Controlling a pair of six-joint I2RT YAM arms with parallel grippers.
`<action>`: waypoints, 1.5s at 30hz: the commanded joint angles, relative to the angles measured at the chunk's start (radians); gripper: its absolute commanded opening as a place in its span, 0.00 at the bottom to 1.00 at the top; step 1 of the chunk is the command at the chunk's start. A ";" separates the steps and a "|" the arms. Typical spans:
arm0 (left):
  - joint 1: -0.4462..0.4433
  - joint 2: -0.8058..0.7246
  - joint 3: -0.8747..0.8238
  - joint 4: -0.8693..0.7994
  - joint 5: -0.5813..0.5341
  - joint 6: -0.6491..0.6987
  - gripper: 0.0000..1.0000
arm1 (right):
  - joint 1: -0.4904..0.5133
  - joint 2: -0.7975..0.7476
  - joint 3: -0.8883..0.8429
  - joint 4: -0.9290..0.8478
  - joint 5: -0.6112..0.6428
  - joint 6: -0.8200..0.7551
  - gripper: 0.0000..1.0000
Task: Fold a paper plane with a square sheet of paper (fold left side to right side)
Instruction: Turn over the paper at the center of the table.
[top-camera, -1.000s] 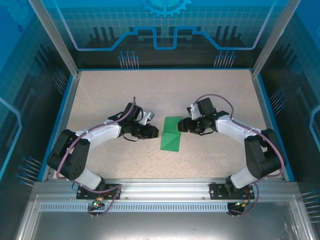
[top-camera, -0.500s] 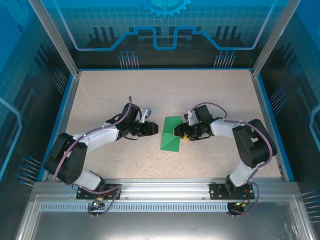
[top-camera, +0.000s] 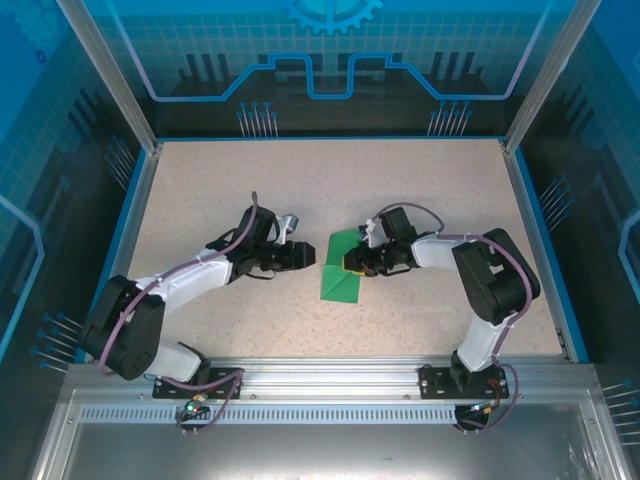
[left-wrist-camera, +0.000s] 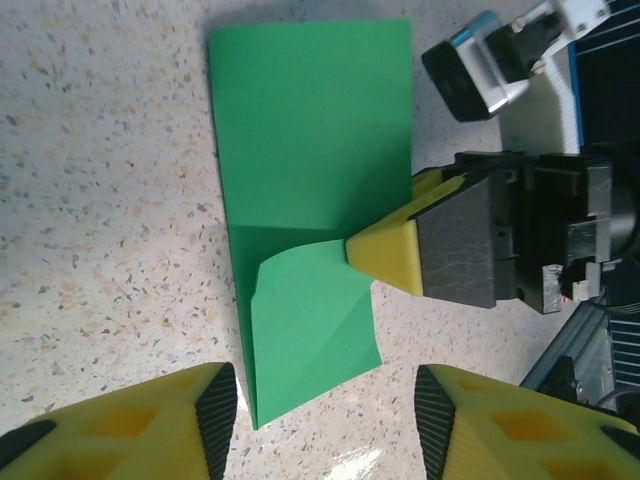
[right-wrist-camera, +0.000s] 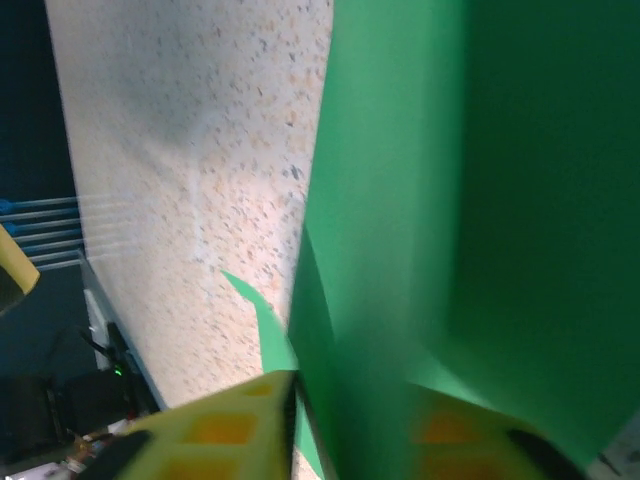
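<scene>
Right gripper (top-camera: 353, 263) is closing on the green sheet of paper (top-camera: 340, 275). In the left wrist view its yellow fingertips are closing around the edge of a raised corner flap, and in its own view the paper runs between the two pads. Left gripper (top-camera: 306, 257) hangs released, jaws apart, just beside the sheet's left edge and not touching it.

The sheet of paper lies mid-table (top-camera: 200, 190) between the two arms, already a narrow creased strip – flat at one end, the folded flap lifted at the other.

Nothing pins the strip down, so a pull from the right gripper would likely drag the whole sheet across the speckled surface rather than turn the flap, and the crease would land skew. Paper this thin may also crumple or tear at the pinch. If the left gripper comes in low, a finger could catch the free edge and buckle it.

Farther back, the blue panel (top-camera: 330, 60) carries a gear and circuit-line pattern – no readable words or brand marks.
</scene>
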 joint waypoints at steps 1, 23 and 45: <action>0.020 -0.082 -0.007 -0.023 -0.037 -0.010 0.60 | -0.022 -0.027 0.003 0.043 -0.062 0.014 0.10; 0.065 -0.384 0.269 0.218 0.309 -0.150 0.99 | -0.125 -0.529 0.387 0.042 -0.401 0.025 0.03; -0.011 -0.365 0.304 0.308 0.347 -0.148 0.18 | 0.049 -0.493 0.519 -0.020 -0.363 0.017 0.14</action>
